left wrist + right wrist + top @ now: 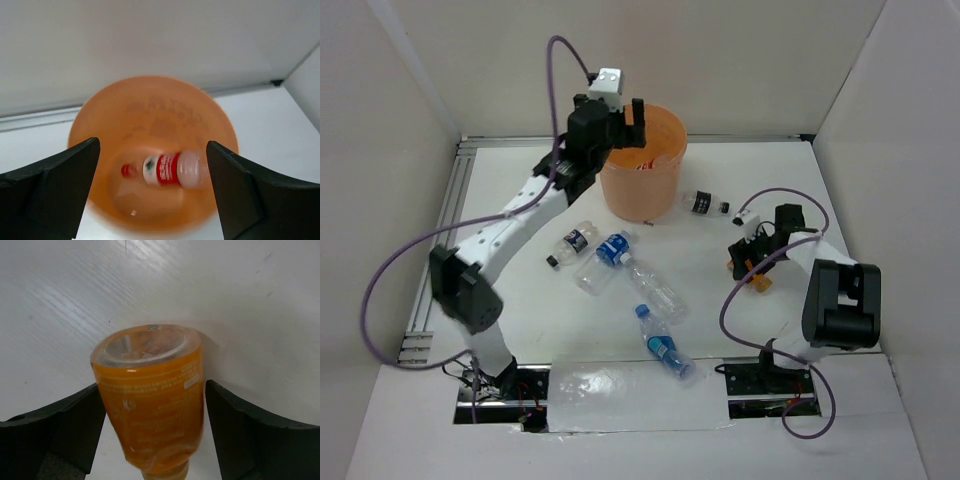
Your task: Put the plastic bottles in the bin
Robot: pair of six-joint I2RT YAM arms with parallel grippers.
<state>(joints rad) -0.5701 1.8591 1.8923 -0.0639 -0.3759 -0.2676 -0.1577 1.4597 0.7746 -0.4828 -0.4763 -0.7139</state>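
Note:
The pale-orange bin (642, 185) stands at the back middle of the table. My left gripper (625, 118) hangs open over its mouth. In the left wrist view my left gripper (152, 145) is empty, and a blurred red-labelled bottle (167, 169) lies inside the bin (165, 107). My right gripper (748, 262) is low at the right. Its open jaws (151, 385) straddle the stubby orange bottle (150, 400), also seen from above (761, 284). Two black-labelled bottles (705, 203), a blue-labelled bottle (575, 242) (613, 252), a clear bottle (656, 290) and a blue-capped bottle (666, 349) lie on the table.
White walls close in the table on three sides. An aluminium rail (440, 230) runs along the left edge. A shiny white sheet (620, 395) covers the near edge between the arm bases. Purple cables loop off both arms.

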